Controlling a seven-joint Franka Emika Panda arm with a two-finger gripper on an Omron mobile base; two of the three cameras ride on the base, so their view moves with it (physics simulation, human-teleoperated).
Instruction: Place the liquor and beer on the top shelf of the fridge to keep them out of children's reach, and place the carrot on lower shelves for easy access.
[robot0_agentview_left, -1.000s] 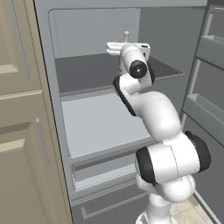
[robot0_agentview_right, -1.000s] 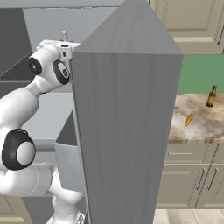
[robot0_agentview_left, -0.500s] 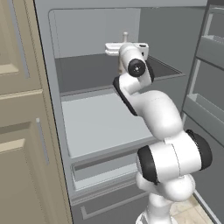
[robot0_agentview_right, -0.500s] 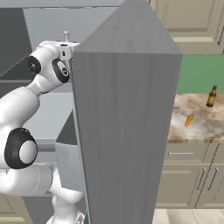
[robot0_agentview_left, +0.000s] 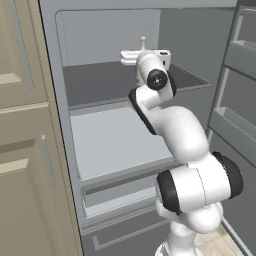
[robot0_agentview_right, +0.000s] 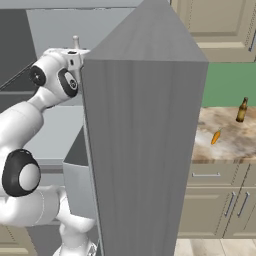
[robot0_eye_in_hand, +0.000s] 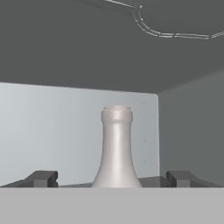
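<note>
The pale grey-white liquor bottle (robot0_eye_in_hand: 116, 148) stands upright over the fridge's dark top shelf (robot0_agentview_left: 97, 82). Its neck rises between my gripper's (robot0_eye_in_hand: 111, 178) two finger tips, which sit wide apart with gaps on both sides, so the gripper is open. From the left base view the hand (robot0_agentview_left: 145, 56) hides the bottle's body and only the liquor neck (robot0_agentview_left: 143, 43) pokes up above it. The slim brown beer bottle (robot0_agentview_right: 242, 109) and the orange carrot (robot0_agentview_right: 216, 136) rest on the marble counter to the right of the fridge (robot0_agentview_right: 145, 130).
A pale lower shelf (robot0_agentview_left: 117, 142) and a drawer front (robot0_agentview_left: 125, 192) lie below the top shelf. The open fridge door with its bins (robot0_agentview_left: 235, 125) stands at the right. Beige cabinets (robot0_agentview_left: 25, 150) flank the fridge's left side.
</note>
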